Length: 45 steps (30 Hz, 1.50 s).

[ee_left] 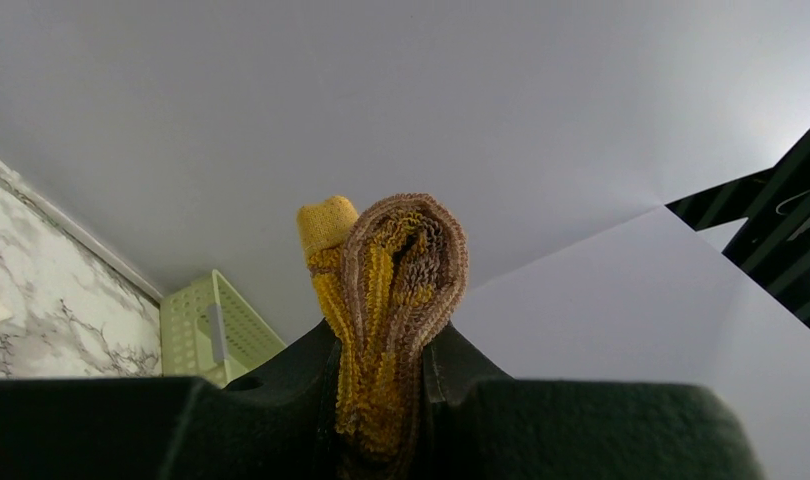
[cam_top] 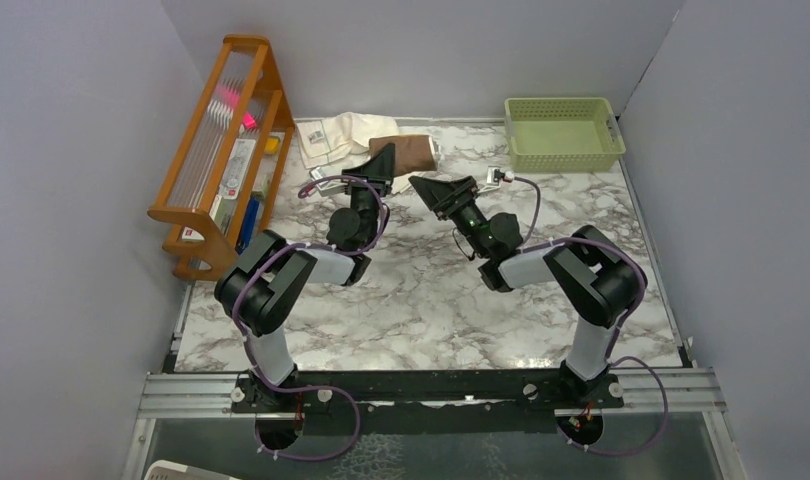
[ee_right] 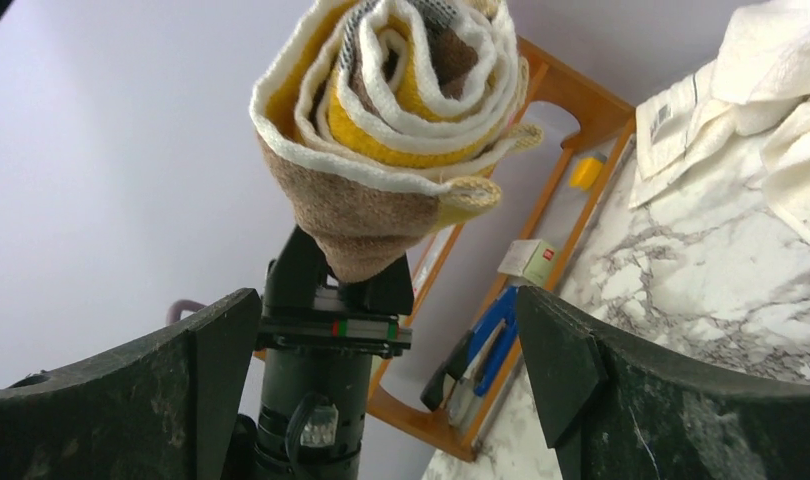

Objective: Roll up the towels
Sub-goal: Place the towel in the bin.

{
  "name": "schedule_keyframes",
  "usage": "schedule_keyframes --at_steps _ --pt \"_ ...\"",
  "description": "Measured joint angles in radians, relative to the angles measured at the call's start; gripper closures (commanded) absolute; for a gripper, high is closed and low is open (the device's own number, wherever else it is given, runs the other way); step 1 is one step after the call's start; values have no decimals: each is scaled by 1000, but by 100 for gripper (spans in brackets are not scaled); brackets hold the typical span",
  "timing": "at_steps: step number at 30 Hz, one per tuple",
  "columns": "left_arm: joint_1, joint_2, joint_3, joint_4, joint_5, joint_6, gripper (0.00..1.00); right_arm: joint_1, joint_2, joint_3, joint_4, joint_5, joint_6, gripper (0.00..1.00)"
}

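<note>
The marble table (cam_top: 421, 300) bears a cream towel (cam_top: 336, 135), green basket (cam_top: 566, 157) and wooden rack (cam_top: 221, 160).

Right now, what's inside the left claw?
The brown towel, rolled and pinched; yellow reverse shows in the folds. The left claw covers the roll's lower part, so how deep it sits is hidden.

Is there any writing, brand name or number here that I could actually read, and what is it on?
None can be read.
Label patch on the cream towel: dark printed lines, too small to read.
Small box in the wooden rack: a red mark, blurred.
Packages in that rack, seen from the top view: print too small to read.
</note>
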Motion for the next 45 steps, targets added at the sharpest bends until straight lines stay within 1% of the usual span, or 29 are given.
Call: schedule_keyframes --at_steps 5,11,15,21,23,25,28,31,33,35,36,40,41,42,43,44,45 --pt "-11 0 0 0 -17 6 100 3 22 56 3 48 13 0" --pt "-21 0 0 0 -23 20 100 2 109 164 4 61 35 0" --pt "-22 0 -1 0 -26 25 100 2 146 199 3 64 42 0" --pt "-34 0 -15 0 -31 24 100 -6 158 232 4 83 56 0" --pt "-44 0 -23 0 -34 22 100 -11 168 248 4 83 63 2" --pt "-55 0 -31 0 -39 16 100 -18 180 268 4 83 68 5" --pt "-69 0 -37 0 -50 8 100 -26 188 297 3 83 73 20" --pt "-75 0 -38 0 -60 5 100 -32 195 325 3 83 80 42" --pt "-76 0 -38 0 -65 6 100 -34 204 341 4 82 87 64" --pt "-76 0 -38 0 -74 6 100 -40 218 353 4 78 96 92" --pt "-76 0 -38 0 -77 7 100 -40 224 357 4 74 103 98" --pt "-74 0 -38 0 -93 10 100 -46 240 371 4 59 121 99" --pt "-74 0 -38 0 -93 10 87 -47 240 372 4 55 121 99" --pt "-74 0 -38 0 -93 10 66 -48 240 373 4 51 119 99" --pt "-74 0 -38 0 -93 10 36 -50 240 373 4 46 115 100" --pt "-74 0 -38 0 -92 10 10 -53 239 373 3 36 110 100" --pt "-74 0 -38 0 -89 16 2 -59 237 373 2 24 101 100"
